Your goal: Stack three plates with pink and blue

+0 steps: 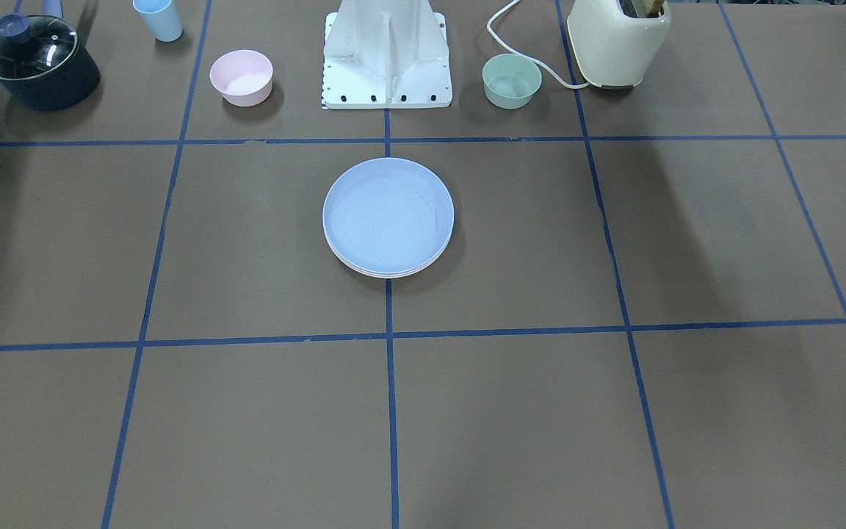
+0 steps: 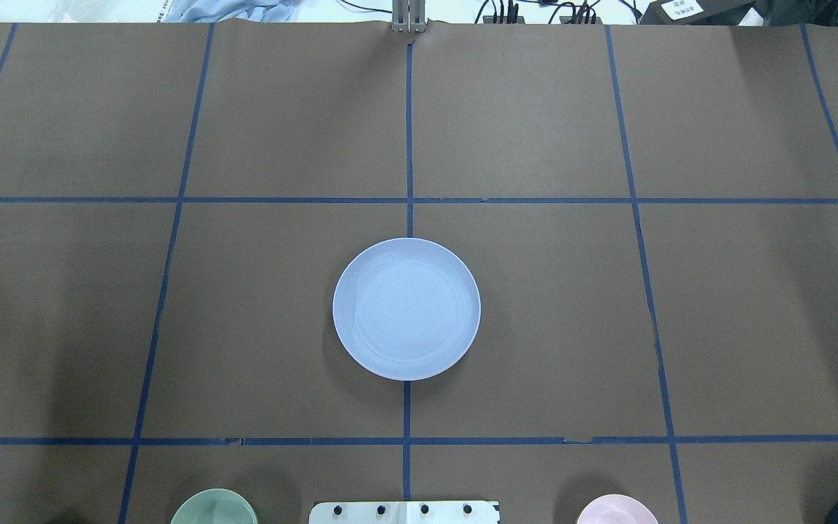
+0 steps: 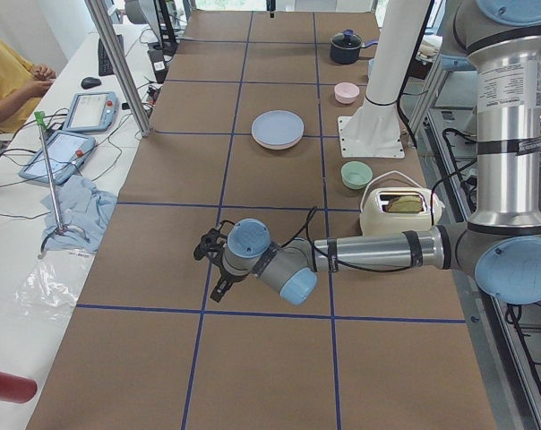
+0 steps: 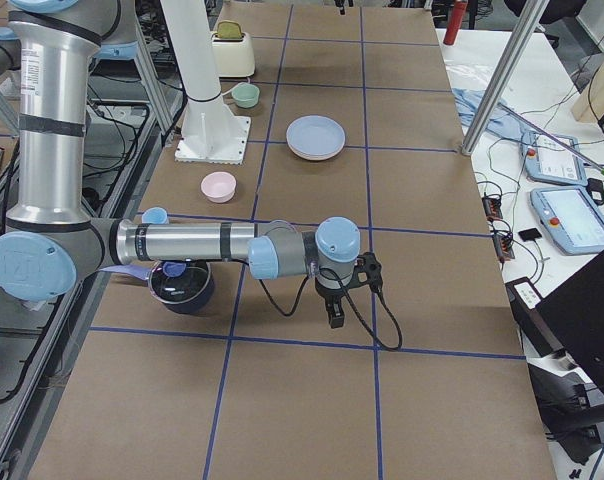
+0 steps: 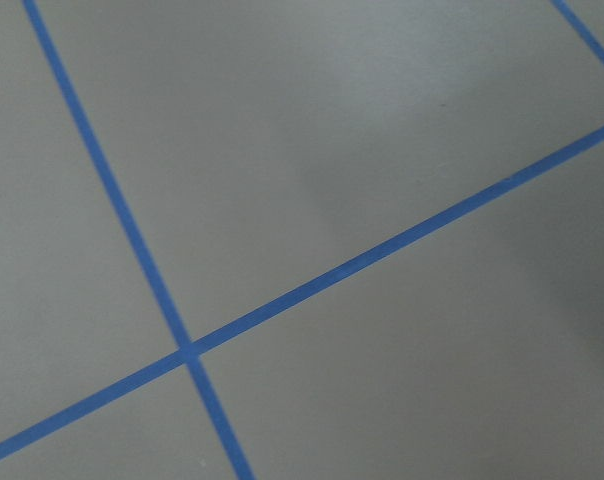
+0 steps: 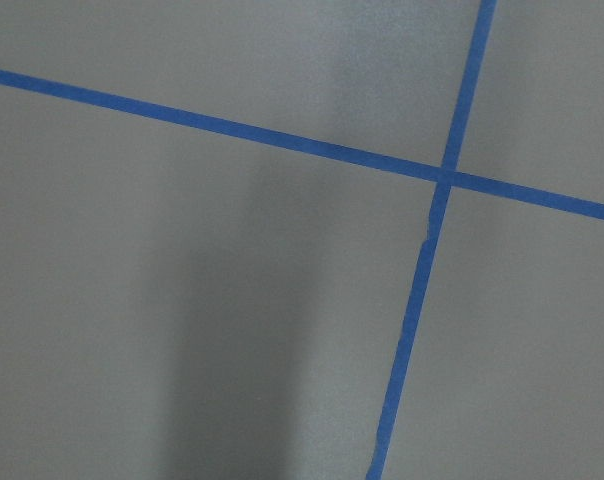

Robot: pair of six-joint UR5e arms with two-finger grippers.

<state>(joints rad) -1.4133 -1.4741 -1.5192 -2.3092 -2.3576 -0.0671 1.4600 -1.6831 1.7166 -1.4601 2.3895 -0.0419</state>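
From across the table, the blue plate point(image 1: 388, 213) tops the stack at the middle of the table point(image 1: 247, 411), astride the centre tape line point(image 1: 391, 411). Pale rims peep out under its near edge. The pink bowl point(image 1: 241, 76) and mint bowl point(image 1: 512, 80) sit well apart by the base, with bare paper around the stack.

From overhead the plate lies flat, face up; being round, it has no long axis.

From the left end, the left gripper point(image 3: 211, 267) hangs low, well away from the plates; I cannot tell how its jaws stand.

From the right end, it is the same for the right gripper point(image 4: 334, 316).

Both wrist views show only table and tape.
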